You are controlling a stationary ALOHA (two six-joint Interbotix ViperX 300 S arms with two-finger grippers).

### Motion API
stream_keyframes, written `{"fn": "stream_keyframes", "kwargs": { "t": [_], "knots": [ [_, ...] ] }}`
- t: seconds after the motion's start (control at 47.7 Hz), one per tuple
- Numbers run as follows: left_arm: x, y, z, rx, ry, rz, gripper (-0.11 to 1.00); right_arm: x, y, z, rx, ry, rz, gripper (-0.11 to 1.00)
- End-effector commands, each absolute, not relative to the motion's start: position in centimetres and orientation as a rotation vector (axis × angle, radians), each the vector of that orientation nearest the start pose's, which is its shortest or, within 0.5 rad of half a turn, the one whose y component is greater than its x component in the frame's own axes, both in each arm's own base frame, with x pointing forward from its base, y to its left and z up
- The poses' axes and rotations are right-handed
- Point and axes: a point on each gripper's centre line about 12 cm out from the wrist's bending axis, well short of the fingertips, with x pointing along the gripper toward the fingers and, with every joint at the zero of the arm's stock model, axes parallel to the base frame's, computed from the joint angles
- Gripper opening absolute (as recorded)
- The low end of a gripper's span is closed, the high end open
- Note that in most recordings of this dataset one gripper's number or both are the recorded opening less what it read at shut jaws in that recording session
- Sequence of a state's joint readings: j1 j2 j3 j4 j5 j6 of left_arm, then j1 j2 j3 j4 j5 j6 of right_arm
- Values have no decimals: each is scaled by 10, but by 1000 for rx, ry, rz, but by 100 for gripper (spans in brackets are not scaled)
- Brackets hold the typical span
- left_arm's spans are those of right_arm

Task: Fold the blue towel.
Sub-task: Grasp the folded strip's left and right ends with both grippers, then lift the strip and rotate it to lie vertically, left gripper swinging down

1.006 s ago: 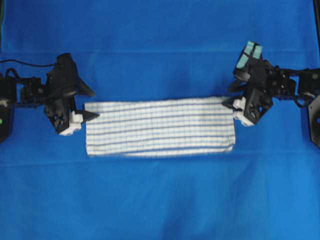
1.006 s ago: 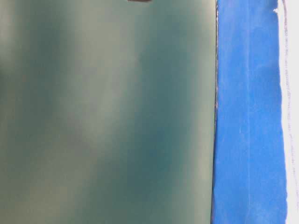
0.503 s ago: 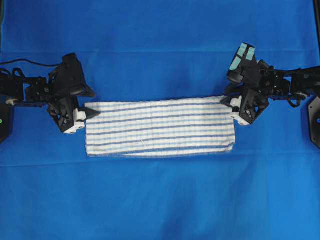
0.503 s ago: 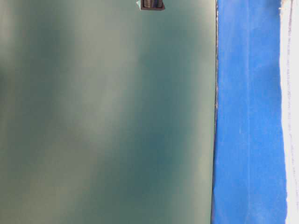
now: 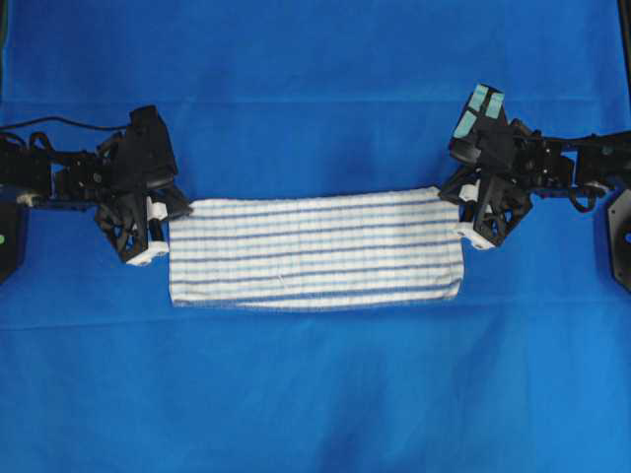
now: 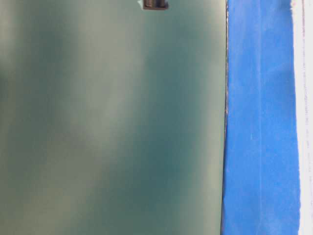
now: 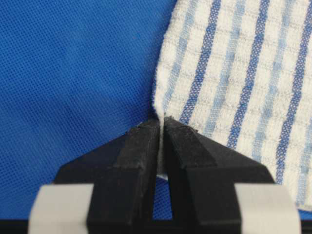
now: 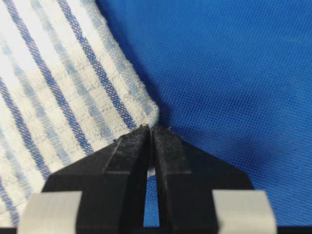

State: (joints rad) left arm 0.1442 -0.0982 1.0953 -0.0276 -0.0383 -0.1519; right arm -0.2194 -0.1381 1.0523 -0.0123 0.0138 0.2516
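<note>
Two grippers are on the cloth from where I sit. The blue towel (image 5: 315, 250), a white woven strip with dark and light blue stripes, lies folded into a long band across the middle of the blue table cover (image 5: 315, 394), its long side running from one arm to the other. My left gripper (image 5: 175, 209) sits at the towel's upper left corner in the overhead view. Through the left wrist camera I see its black fingers (image 7: 131, 161) pressed together with only a thin sliver between them, and the towel's (image 7: 243, 83) corner edge pinched at their tips. My right gripper (image 5: 455, 202) is at the upper right corner. In the right wrist view its fingers (image 8: 180, 161) are likewise closed tight, nipping the rounded corner of the towel (image 8: 58, 97) right at the tips. Both corners look drawn up slightly toward the grippers, so the towel's far edge bows between them, while its near edge lies flat on the cover. The table-level camera gives me little: a blurred green-grey surface (image 6: 107, 122), a strip of the blue cover (image 6: 259, 122) beside it, and a small dark part (image 6: 155, 4) at the top edge that I cannot identify.
</note>
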Motion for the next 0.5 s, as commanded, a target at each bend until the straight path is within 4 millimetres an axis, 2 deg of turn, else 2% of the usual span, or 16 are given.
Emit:
{"fn": "stream_keyframes", "kwargs": {
  "t": [0.0,0.231,0.335,0.482],
  "knots": [
    [263,39,97,-237,925,220,1,270,-59,122,314,844,-306,3],
    [267,34,145,-231,893,198,1,264,-58,175,308,792,-303,3],
    [264,32,168,-226,837,185,1,258,-56,200,306,753,-298,3],
    [254,23,192,-215,751,153,1,248,-48,224,296,700,-272,3]
  ]
}}
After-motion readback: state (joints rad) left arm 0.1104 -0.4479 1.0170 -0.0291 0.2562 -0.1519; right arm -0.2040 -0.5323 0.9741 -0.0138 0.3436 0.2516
